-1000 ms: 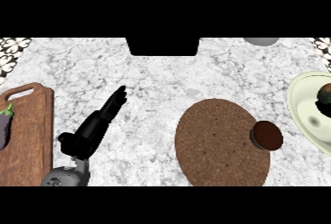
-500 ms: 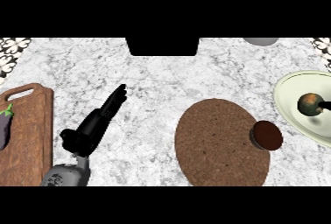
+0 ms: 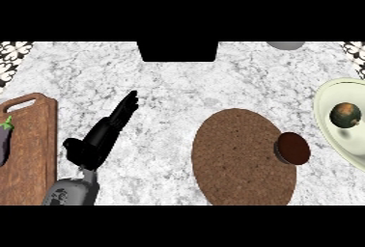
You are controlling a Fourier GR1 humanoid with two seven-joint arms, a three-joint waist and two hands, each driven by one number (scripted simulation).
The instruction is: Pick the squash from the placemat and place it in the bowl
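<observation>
Green squash (image 3: pixel 345 115) in bowl (image 3: pixel 329 99), far from left hand (image 3: pixel 100 138) fingers (image 3: pixel 127 106).

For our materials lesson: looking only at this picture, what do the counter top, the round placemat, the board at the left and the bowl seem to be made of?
Counter top: probably polished stone such as marble, white with grey veining.
Placemat: likely cork, matte brown with fine speckling.
Board: seemingly wood, reddish-brown with lengthwise grain and a handle slot.
Bowl: perhaps glazed ceramic or plastic, smooth pale green with soft shading; the look leaves it open.
</observation>
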